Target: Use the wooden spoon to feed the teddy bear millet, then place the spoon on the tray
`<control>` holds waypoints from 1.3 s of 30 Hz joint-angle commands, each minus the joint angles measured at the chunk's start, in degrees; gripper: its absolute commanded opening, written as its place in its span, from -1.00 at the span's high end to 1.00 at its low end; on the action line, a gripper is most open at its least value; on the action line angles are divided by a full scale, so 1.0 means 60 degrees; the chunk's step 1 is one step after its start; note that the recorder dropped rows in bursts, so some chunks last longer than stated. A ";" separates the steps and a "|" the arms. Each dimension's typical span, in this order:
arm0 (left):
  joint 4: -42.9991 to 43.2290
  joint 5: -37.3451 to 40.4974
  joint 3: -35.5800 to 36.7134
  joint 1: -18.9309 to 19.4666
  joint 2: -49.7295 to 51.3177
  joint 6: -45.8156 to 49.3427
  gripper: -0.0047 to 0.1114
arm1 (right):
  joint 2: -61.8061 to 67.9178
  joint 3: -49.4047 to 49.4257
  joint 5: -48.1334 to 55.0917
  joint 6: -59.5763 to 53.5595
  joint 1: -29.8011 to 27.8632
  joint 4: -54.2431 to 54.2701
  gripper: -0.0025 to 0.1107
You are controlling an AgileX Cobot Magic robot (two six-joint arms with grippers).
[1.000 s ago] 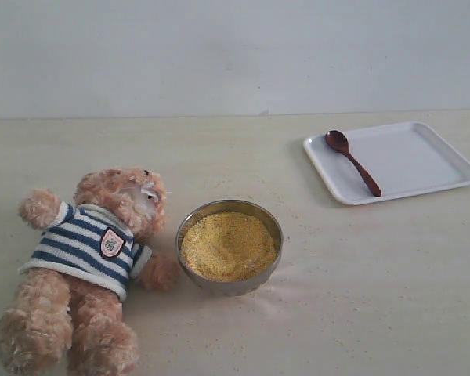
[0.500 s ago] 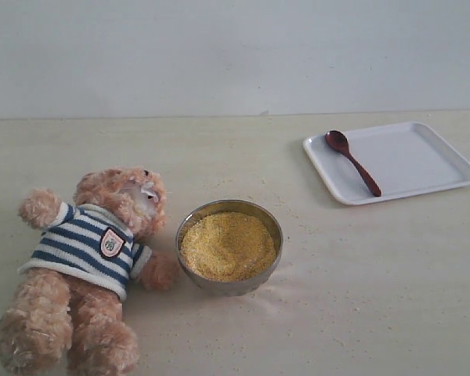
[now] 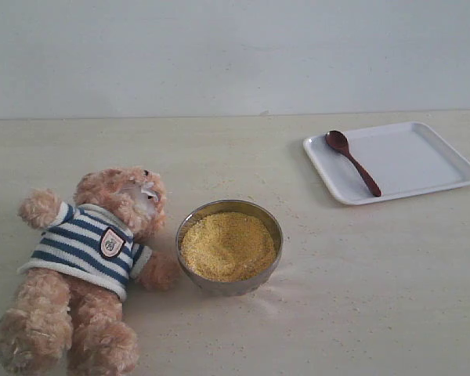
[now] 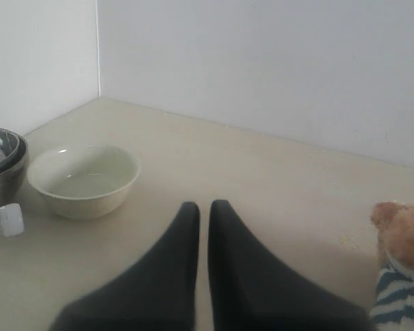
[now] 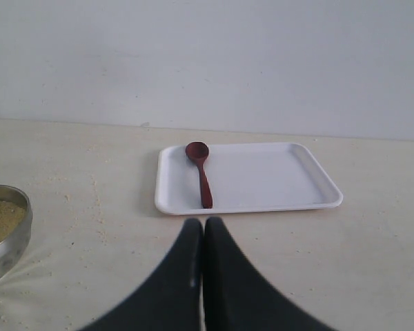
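Observation:
The teddy bear (image 3: 90, 262) in its striped shirt lies on its back at the front left of the table; its paw and sleeve show in the left wrist view as the bear (image 4: 403, 265). Beside it stands a steel bowl (image 3: 229, 247) heaped with yellow millet (image 3: 228, 245). The wooden spoon (image 3: 352, 162) lies on the white tray (image 3: 423, 160) at the back right, also seen as the spoon (image 5: 201, 172) on the tray (image 5: 262, 176). My left gripper (image 4: 203, 205) is shut and holds nothing. My right gripper (image 5: 203, 222) is shut, short of the tray. Neither arm shows in the exterior view.
A cream bowl (image 4: 84, 178), stacked steel bowls (image 4: 1, 160) and a small bottle (image 4: 5, 221) sit near the wall corner in the left wrist view. Loose millet grains are scattered on the table (image 3: 360, 298) around the bowl. A pale wall runs along the table's back.

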 commanded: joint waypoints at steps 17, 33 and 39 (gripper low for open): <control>0.0502 -0.0275 0.0039 -0.0022 -0.0025 -0.0535 0.83 | -0.0044 0.0043 0.0001 -0.0031 -0.0025 -0.0036 0.93; 0.0830 -0.0121 0.0039 -0.3034 -0.0025 -0.0535 0.83 | -0.0044 0.0043 0.0001 -0.0031 -0.0025 -0.0036 0.93; 0.0830 -0.0121 0.0039 -0.3012 -0.0025 -0.0535 0.83 | -0.0044 0.0043 0.0001 -0.0031 -0.0025 -0.0036 0.93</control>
